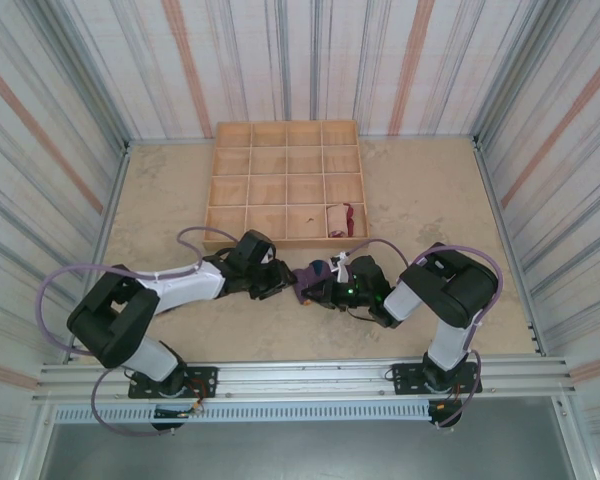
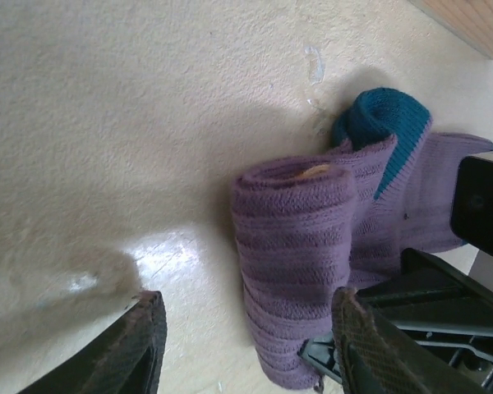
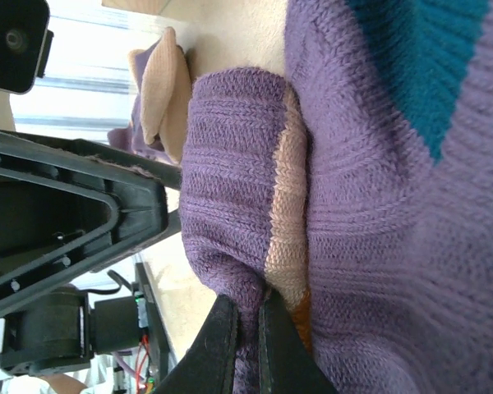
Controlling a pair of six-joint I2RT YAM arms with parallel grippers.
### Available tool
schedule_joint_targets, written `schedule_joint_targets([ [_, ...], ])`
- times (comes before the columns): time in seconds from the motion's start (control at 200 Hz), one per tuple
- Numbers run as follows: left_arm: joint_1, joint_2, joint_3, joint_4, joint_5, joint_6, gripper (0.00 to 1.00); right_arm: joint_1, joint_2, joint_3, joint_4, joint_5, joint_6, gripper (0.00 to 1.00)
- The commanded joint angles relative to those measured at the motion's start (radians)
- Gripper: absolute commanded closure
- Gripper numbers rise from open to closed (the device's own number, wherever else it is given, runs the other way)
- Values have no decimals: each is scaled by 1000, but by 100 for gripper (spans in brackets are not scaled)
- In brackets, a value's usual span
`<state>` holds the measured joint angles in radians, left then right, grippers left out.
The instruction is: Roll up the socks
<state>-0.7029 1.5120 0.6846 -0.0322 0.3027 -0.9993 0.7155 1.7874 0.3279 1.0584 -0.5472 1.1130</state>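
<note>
Purple sock (image 1: 313, 278), teal toe, partly rolled, on tabletop (image 1: 430, 200) just in front of wooden tray (image 1: 220, 180). Left end effector (image 2: 246, 308): fingers apart, flanking the roll. Right end effector (image 3: 246, 305): pinched together on the sock's fabric. Cream sock (image 1: 338, 219): tray's near-row, rightmost compartment.

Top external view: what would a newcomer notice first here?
A half-rolled purple sock lies mid-table: the right tool pinches its fabric, and the left tool stands open around the roll. Behind it, a wooden grid tray holds a cream sock in a near-row compartment.
</note>
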Motion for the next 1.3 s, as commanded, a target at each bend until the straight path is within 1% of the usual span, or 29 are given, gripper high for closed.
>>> schedule_joint_targets([
  [0.0,-16,21,3,53,-22,8,45,-10,46,-37,-146,37,33,100],
  [0.115,-30,53,11,78,-18,17,47,-10,43,-35,-145,39,36,100],
  [0.18,-36,70,29,49,-30,21,51,-13,41,-33,-145,39,37,100],
  [0.255,-38,88,42,27,-37,22,59,-18,37,-33,-151,38,35,100],
  [0.321,-38,101,55,-10,-42,25,68,-23,31,-36,-156,35,31,100],
  [0.396,-37,108,61,-35,-50,23,72,-27,26,-33,-162,20,25,100],
  [0.436,-38,108,64,-48,-59,21,76,-28,21,-31,-170,15,19,100],
  [0.536,-35,105,79,-93,-77,23,90,-29,2,-23,-214,14,-4,100],
  [0.606,-30,100,100,-156,-83,21,100,-28,-29,-7,-276,15,-31,92],
  [0.706,-23,79,119,-227,-93,17,100,-21,-114,17,-411,34,-83,82],
  [0.797,-20,54,132,-296,-103,7,100,-1,-218,62,-613,105,-159,67],
  [0.847,-17,45,140,-334,-98,4,100,16,-276,91,-733,161,-202,61],
  [0.922,-14,31,148,-384,-92,8,100,48,-338,130,-850,225,-258,51],
  [1.012,-9,10,143,-415,-84,4,100,104,-381,185,-982,314,-327,44],
  [1.092,-7,-14,125,-414,-75,-2,100,184,-404,239,-1081,437,-388,39],
  [1.142,-7,-27,118,-423,-72,-5,100,228,-414,262,-1117,502,-415,36],
  [1.292,-6,-53,102,-439,-71,-9,100,379,-431,316,-1171,724,-498,33],
])
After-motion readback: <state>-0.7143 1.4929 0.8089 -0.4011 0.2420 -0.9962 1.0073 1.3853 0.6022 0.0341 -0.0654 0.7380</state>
